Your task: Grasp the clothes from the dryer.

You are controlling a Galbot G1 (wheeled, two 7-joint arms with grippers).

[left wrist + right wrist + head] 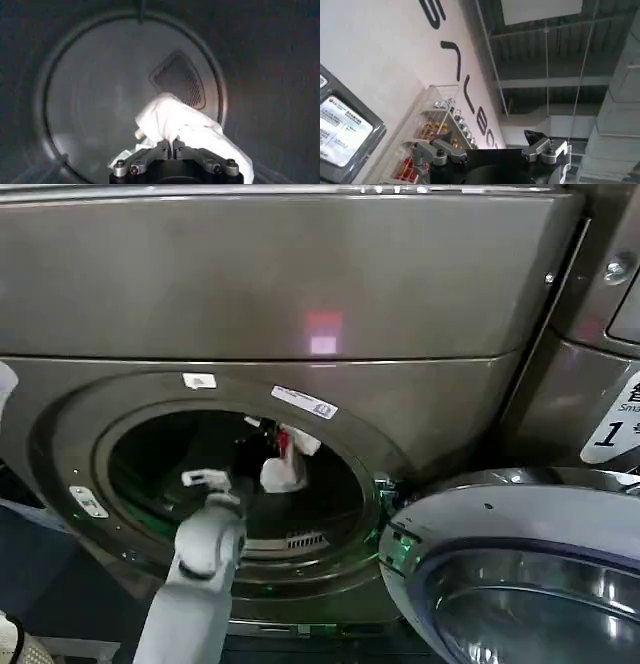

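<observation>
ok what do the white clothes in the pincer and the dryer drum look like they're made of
The clothes look like soft woven fabric: matte white, creased and drooping in folds where the left pincer is shut on them. The drum's back wall looks like bare metal, probably steel, with a dull grey sheen and a perforated vent panel. The dryer front looks like bronze-grey painted or coated metal.

The large bronze-grey metal front-loading dryer (pixel 300 294) stands with its round porthole uncovered, the glass-and-chrome door (pixel 520 574) swung out low to the right. Inside, the steel drum (pixel 90 100) is dim, with a mesh vent panel on its back wall. A soft white cloth garment (pixel 175 120) with a touch of red print (pixel 284 441) is bunched and lifted in the drum's mouth, drooping in loose folds.
</observation>
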